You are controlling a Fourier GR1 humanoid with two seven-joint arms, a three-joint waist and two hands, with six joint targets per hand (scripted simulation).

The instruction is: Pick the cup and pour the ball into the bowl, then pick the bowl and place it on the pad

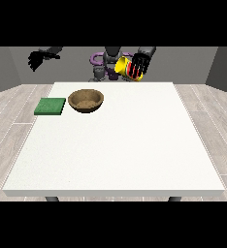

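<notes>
The yellow cup (123, 67) was held up in the air by the hand at the view's right (138, 68). It was well above the table's far edge. The black fingers were seen curled around the cup's side. The cup was tipped over, with its open end turned toward the view's left. The ball could not be seen.

The pouring step seemed to be in hand. To do it well, the cup should be carried over to the brown bowl (87, 100) first. The bowl was set well apart from the cup, lower and to the view's left. The cup's mouth should be kept right above the middle of the bowl, so the ball would not roll off across the white table (135, 145).

The bowl was round and brown, and it looked shallow. The green pad (50, 106) was laid flat just beside it, near the table's left edge.

The hand at the view's left (38, 59) was held high with nothing in it. Whether its fingers were spread could not be told.
</notes>
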